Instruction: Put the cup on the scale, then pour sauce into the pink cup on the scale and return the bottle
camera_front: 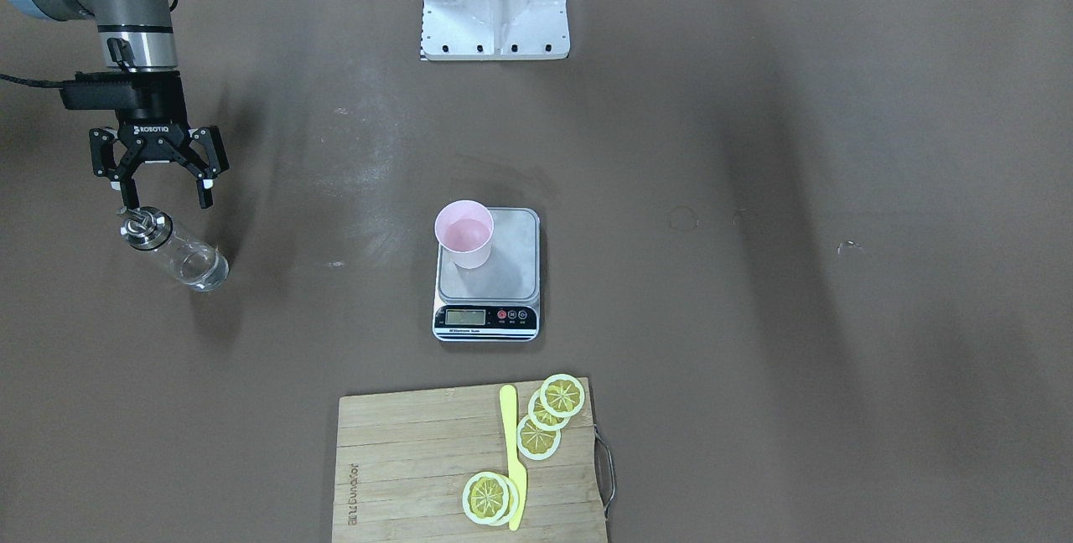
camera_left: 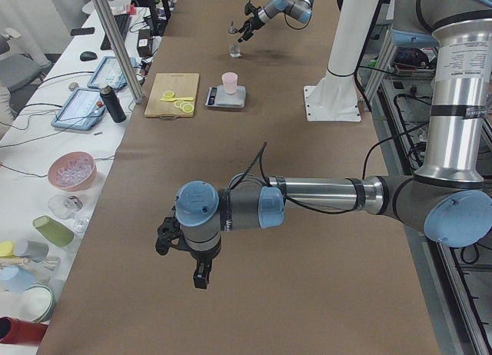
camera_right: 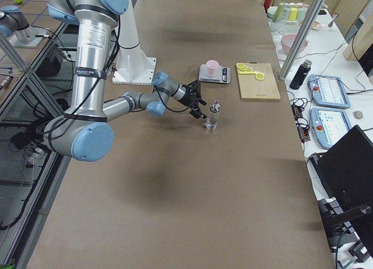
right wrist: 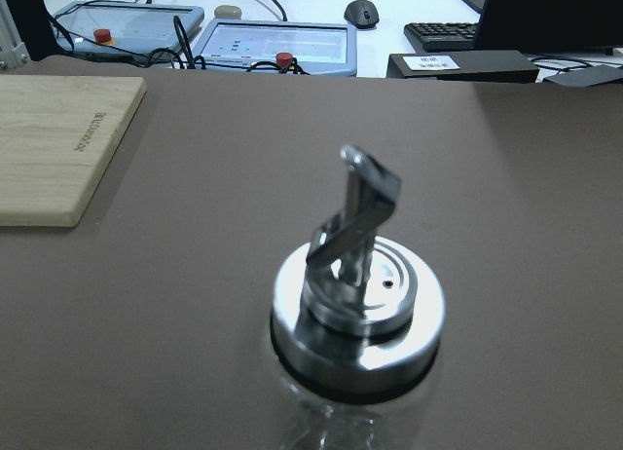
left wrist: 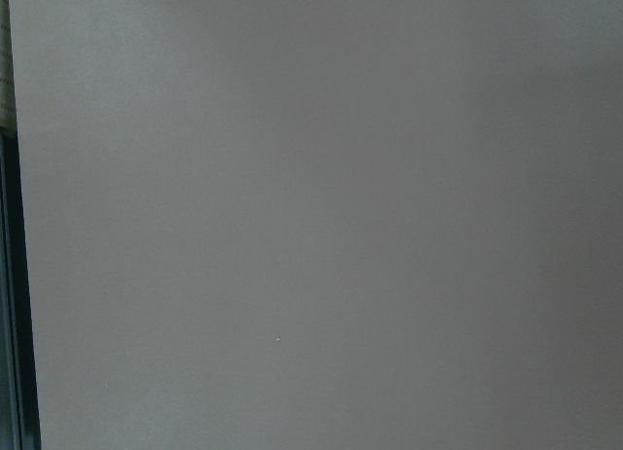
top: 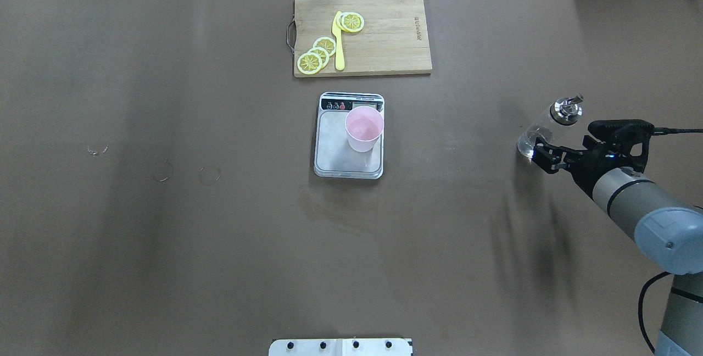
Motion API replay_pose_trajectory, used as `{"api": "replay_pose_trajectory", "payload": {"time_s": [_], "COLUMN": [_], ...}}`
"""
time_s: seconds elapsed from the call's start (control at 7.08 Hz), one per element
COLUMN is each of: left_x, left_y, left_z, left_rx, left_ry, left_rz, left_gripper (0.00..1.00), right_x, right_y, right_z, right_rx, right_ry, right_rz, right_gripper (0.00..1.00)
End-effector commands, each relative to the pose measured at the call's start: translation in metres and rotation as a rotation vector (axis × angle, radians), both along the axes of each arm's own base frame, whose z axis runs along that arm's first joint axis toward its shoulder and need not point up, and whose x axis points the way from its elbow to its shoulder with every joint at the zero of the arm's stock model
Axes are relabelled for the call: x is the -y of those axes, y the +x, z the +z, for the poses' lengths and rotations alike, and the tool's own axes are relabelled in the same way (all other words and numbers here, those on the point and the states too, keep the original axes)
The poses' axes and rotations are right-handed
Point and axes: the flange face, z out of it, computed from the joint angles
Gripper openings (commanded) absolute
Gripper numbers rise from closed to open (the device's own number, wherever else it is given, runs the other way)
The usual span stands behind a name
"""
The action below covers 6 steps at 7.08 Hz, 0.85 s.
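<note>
Front-facing view: right gripper [camera_front: 166, 201] hangs above the table [camera_front: 754, 317], jaws spread wide, holding nothing. The bottle [camera_front: 178, 251] stands upright just below the fingertips in this view; one finger [camera_front: 127, 187] is near the metal collar, and I cannot tell whether they touch. A little clear sauce [camera_front: 205, 273] sits low in the glass. The cup [camera_front: 463, 233] stands on the scale [camera_front: 507, 275], on the side of the platform towards the robot's right. Cup and scale are well apart from the bottle. Beyond the scale lies a cutting board [camera_front: 402, 459] with lemon slices [camera_front: 553, 413] and a yellow knife [camera_front: 511, 451].

Overhead view: bottle [top: 549, 125] on the robot's right side of the table, gripper just beside it on the robot's side. Cup [top: 363, 128] upright on the scale [top: 335, 150] at mid-table.

Exterior left view: left gripper [camera_left: 196, 269] hovers well above the table, far from all task items; open or closed, cannot tell.

Exterior right view: gripper [camera_right: 197, 106] just beside the bottle [camera_right: 213, 116].

Left wrist view: bare table only.

Right wrist view: bottle collar and spout [right wrist: 355, 275] directly ahead and close, board corner [right wrist: 58, 148] behind.
</note>
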Motion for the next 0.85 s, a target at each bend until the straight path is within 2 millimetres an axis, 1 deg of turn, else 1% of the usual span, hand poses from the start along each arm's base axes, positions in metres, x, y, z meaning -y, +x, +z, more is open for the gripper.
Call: {"api": "replay_pose_trajectory", "payload": {"time_s": [0.0, 0.14, 0.28, 0.42, 0.71], "left_x": [0.0, 0.0, 0.0, 0.0, -0.001], "left_y": [0.0, 0.0, 0.0, 0.0, 0.0], "left_z": [0.0, 0.0, 0.001, 0.001, 0.002], "left_rx": [0.0, 0.0, 0.0, 0.0, 0.002], "left_ry": [-0.001, -0.001, -0.003, -0.003, -0.008], "left_rz": [0.0, 0.0, 0.0, 0.0, 0.0], "left_gripper": [0.99, 0.99, 0.99, 0.99, 0.99], "right_x": [-0.024, -0.034, -0.042, -0.031, 0.007], "right_y": [0.025, 0.043, 0.061, 0.086, 0.134], "right_z": [-0.027, -0.039, -0.061, -0.077, -0.087], "right_rx": [0.002, 0.008, 0.007, 0.014, -0.001], "right_ry": [-0.025, -0.037, -0.058, -0.104, -0.144], "right_rz": [-0.023, -0.039, -0.057, -0.058, -0.102], "right_gripper": [1.0, 1.0, 1.0, 1.0, 1.0]}}
